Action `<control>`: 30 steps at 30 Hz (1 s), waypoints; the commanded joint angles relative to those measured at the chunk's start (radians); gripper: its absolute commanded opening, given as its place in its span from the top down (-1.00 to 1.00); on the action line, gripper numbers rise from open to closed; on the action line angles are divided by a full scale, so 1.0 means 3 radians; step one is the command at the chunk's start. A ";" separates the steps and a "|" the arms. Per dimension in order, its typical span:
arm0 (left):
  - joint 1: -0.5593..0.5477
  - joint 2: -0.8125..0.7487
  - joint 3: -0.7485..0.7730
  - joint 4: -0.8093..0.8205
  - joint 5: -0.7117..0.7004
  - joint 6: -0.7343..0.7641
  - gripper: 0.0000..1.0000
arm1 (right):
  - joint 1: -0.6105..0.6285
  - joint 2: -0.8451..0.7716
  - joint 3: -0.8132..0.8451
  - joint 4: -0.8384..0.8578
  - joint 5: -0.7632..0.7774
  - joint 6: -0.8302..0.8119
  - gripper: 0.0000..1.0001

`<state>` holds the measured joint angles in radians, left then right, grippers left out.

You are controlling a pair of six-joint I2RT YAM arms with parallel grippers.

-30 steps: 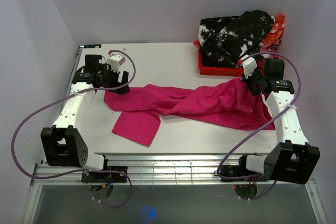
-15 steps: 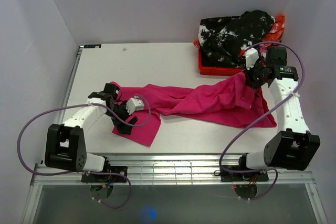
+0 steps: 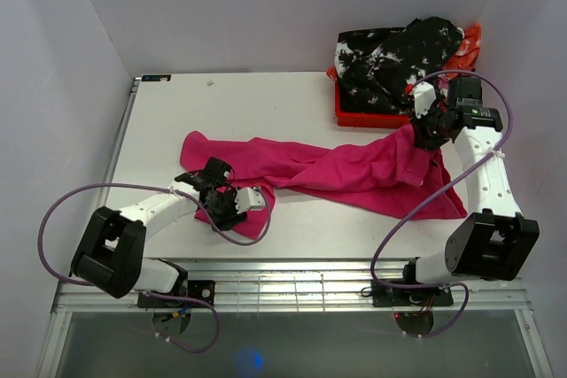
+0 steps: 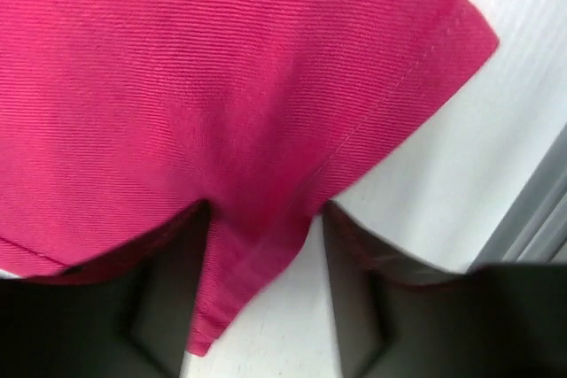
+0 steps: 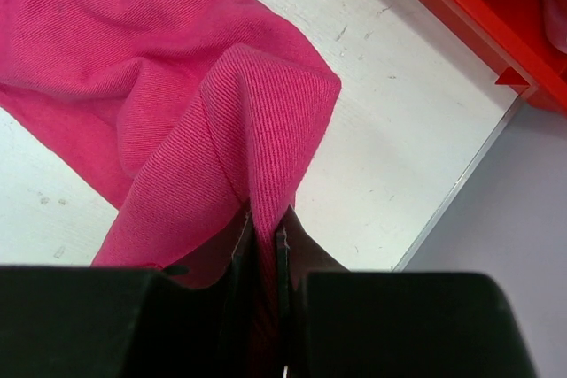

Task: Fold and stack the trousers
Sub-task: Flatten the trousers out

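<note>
Two arms: one at each end of the trousers [image 3: 345,170]
Trousers: bright pink, sprawled across the table [image 3: 266,104] from 9 o'clock to 3 o'clock, with one leg end flopped toward 7 o'clock
Left gripper [image 4: 263,294]: down at that 7 o'clock leg end, fingers apart, hemmed corner sitting in the gap, not pinched
Right gripper [image 5: 264,227]: over at 3 o'clock, fingers squeezed together on a fold of the pink cloth, holding it up in a peak
Crate [image 3: 354,117]: red, at 1 o'clock, heaped with black-and-white clothes [image 3: 390,55]
</note>
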<state>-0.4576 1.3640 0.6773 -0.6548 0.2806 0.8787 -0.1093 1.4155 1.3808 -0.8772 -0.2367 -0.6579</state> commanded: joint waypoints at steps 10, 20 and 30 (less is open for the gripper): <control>0.0118 -0.0261 -0.0131 0.0006 -0.0286 -0.0009 1.00 | -0.0085 0.0063 0.0194 0.0015 0.0068 -0.0149 0.85; 0.2029 -0.0379 0.1842 -0.1222 0.0961 -0.0061 1.00 | -0.0372 0.0083 0.0352 0.0025 0.0139 -0.0379 0.85; 0.3329 -0.0262 0.2032 -0.1463 0.1212 0.0807 1.00 | -0.0745 0.0165 0.0373 0.0045 0.0201 -0.0675 0.85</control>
<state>0.4362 1.2896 1.2762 -1.0405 0.6018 0.9684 -0.2958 1.4586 1.4403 -0.8967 -0.2180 -0.7982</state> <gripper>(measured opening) 0.061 0.147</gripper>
